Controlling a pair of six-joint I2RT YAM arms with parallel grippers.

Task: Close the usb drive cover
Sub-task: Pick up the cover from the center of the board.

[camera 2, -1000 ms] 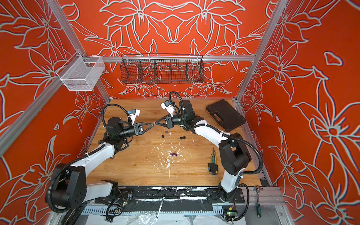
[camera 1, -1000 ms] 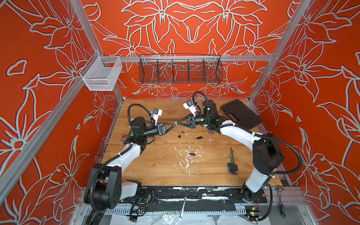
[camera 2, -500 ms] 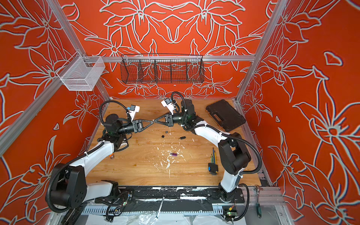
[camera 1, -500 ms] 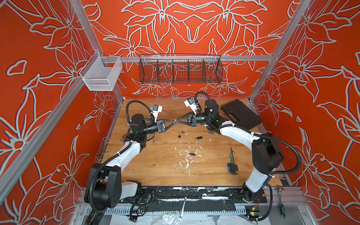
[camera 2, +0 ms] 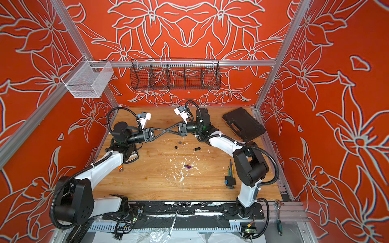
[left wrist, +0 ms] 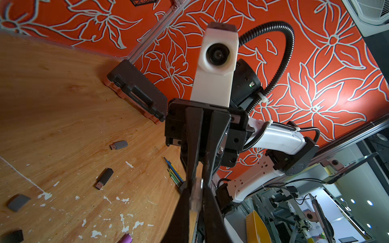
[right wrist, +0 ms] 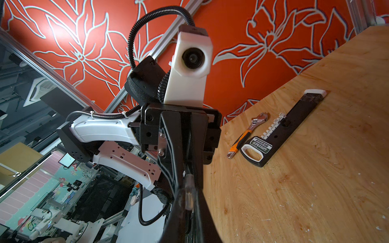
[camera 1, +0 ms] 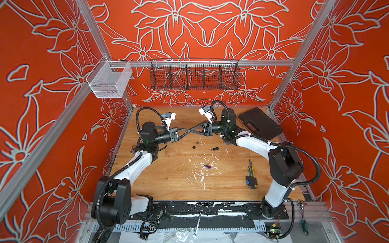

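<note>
usb drive (right wrist: 188, 189) is mid-air, upper centre of both top views, pinched in right gripper (camera 1: 193, 130), jaws tight on it. left gripper (camera 1: 188, 132) is narrow, tips flanking the free end; clamped or not, can't tell, blurred. Cover not discernible. Likely tiny, light, stiff, slick plastic: hold the flat sides, push straight. Loose drives (camera 1: 214, 149) and black case (camera 1: 260, 124) lie on table (camera 1: 168, 178), nothing blocking.

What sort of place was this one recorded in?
Most likely a purpose-built robot work cell: an aluminium frame holding floral panels, a wooden tabletop with a left arm and right arm mounted along its front edge, and a wire basket hung at the back.
</note>
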